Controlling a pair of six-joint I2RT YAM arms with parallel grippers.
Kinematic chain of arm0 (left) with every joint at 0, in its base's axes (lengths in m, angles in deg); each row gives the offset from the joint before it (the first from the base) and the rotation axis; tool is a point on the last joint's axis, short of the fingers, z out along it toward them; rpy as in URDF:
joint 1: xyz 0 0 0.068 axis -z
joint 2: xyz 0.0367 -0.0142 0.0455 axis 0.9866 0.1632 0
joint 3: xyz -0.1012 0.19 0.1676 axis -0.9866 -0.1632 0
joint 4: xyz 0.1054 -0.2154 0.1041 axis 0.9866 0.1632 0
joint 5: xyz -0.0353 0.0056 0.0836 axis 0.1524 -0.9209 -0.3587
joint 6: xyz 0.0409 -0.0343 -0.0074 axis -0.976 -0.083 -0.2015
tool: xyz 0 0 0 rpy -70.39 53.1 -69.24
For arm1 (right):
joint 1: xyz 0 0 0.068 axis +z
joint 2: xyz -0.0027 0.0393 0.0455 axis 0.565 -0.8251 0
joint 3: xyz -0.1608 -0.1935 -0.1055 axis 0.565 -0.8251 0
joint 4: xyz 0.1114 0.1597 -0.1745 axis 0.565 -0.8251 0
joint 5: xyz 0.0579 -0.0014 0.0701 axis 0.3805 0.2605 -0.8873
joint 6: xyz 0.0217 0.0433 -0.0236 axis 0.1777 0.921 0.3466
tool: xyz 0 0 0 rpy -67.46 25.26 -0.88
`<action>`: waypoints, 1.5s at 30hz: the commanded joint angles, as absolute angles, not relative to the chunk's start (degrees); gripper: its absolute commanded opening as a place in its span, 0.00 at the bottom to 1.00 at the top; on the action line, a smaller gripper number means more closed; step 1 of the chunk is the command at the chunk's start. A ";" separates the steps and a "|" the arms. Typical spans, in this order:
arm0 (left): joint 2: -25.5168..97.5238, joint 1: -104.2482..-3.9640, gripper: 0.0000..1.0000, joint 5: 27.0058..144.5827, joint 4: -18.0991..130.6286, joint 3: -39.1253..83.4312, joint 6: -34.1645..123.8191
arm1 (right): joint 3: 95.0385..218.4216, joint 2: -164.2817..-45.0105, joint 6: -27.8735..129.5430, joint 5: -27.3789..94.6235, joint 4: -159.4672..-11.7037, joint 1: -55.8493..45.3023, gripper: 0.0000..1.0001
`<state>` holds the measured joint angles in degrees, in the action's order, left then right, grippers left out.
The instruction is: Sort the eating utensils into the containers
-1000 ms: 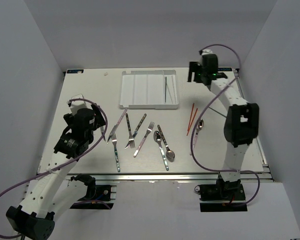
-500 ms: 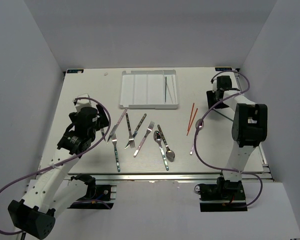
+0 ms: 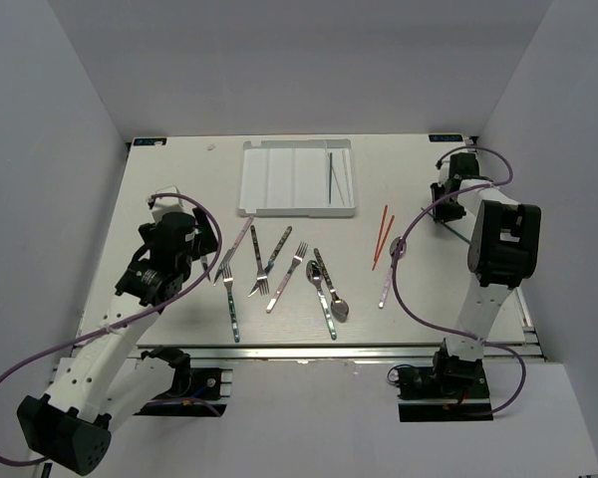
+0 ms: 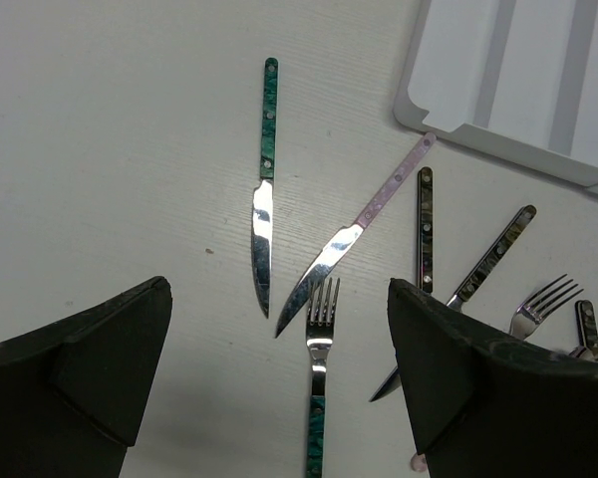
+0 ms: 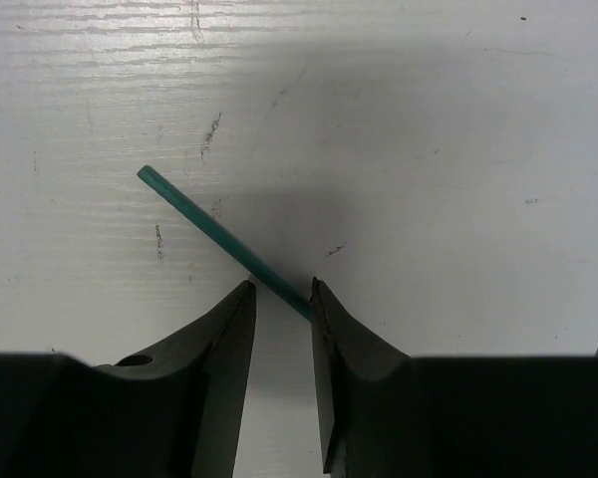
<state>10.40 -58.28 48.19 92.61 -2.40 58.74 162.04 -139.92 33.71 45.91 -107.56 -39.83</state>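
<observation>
My right gripper (image 5: 282, 289) (image 3: 448, 192) is down at the table's far right. Its jaws stand narrowly apart around the lower end of a green chopstick (image 5: 214, 231), which lies flat and touches the right fingertip (image 5: 319, 299). My left gripper (image 4: 277, 289) (image 3: 194, 237) hangs wide open over a teal-handled fork (image 4: 320, 329), a teal-handled knife (image 4: 263, 229) and a pink-handled knife (image 4: 354, 234). More forks, knives and spoons (image 3: 279, 269) lie mid-table. The white tray (image 3: 251, 179) holds one green chopstick (image 3: 330, 177) in its right slot.
Two red chopsticks (image 3: 382, 236) and a pink-handled spoon (image 3: 390, 271) lie between the tray and my right arm. The tray's near corner (image 4: 498, 149) shows in the left wrist view. Grey walls close the table on three sides.
My right arm swung from the far edge toward the right side and dropped to the table, its jaws narrowing around the green chopstick. The left gripper shifted slightly toward the utensils.
</observation>
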 commanded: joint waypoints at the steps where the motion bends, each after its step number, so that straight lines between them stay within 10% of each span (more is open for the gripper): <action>1: 10.43 -58.46 0.98 48.53 92.03 -2.38 58.47 | 160.03 -142.05 35.05 43.19 -111.18 -40.20 0.35; 5: 9.56 -58.46 0.98 48.27 92.03 -2.55 58.38 | 160.80 -143.00 35.84 43.55 -111.78 -40.20 0.20; 6: 9.47 -58.46 0.98 48.27 92.12 -2.56 58.47 | 161.60 -144.75 35.93 43.03 -112.75 -40.20 0.00; 30: 9.46 -58.46 0.98 47.56 92.38 -2.29 58.56 | 158.52 -127.28 55.26 40.38 -99.32 -30.72 0.00; 45: 10.43 -58.46 0.98 45.98 92.82 -2.20 58.74 | 195.05 -150.99 72.33 34.40 -87.79 -20.34 0.00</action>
<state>10.42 -58.28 47.23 92.67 -2.40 58.77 187.46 -146.67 70.83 33.78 -87.41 -21.71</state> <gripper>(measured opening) 0.980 0.005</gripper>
